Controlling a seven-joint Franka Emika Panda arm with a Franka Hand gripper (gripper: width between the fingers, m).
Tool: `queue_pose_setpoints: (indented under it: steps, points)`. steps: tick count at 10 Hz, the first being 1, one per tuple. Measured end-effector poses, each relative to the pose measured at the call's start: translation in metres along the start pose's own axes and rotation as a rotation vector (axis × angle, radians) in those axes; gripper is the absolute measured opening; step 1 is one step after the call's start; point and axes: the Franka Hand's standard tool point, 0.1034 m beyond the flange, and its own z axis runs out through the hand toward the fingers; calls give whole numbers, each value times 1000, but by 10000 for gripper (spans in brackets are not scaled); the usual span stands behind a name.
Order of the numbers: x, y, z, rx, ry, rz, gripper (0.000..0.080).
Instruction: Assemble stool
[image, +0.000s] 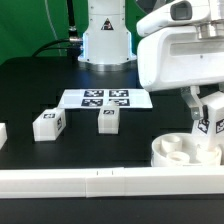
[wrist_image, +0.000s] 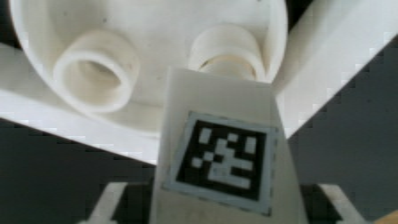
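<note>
My gripper (image: 207, 118) is shut on one white block leg (image: 211, 112) and holds it tilted just above the round white seat (image: 170, 156) at the exterior view's lower right. In the wrist view the held leg (wrist_image: 222, 150) shows its black-and-white tag between my fingers (wrist_image: 118, 205), with my gripper (wrist_image: 217, 208) around it. Beyond it lies the seat (wrist_image: 160, 25) with two open sockets (wrist_image: 98, 75). Two more tagged legs (image: 47, 123) (image: 109, 119) lie on the black table to the exterior view's left of the seat.
The marker board (image: 105, 98) lies flat behind the loose legs. A long white rail (image: 90, 183) runs along the table's front edge. Another white piece (image: 2, 133) shows at the far left edge. The arm's base (image: 105, 40) stands at the back.
</note>
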Motion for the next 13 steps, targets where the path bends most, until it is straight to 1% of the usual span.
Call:
queue_pose_setpoints:
  steps: [3, 4, 5, 6, 7, 10, 13]
  points:
    - [0, 1, 0, -1, 2, -8, 324]
    - [0, 1, 0, 0, 0, -9, 480]
    - [2, 0, -1, 4, -13, -11, 480]
    - [7, -1, -4, 5, -14, -14, 616]
    - [10, -2, -7, 7, -20, -16, 639]
    - [21, 4, -23, 11, -62, -18, 648]
    - [19, 3, -20, 12, -60, -28, 649]
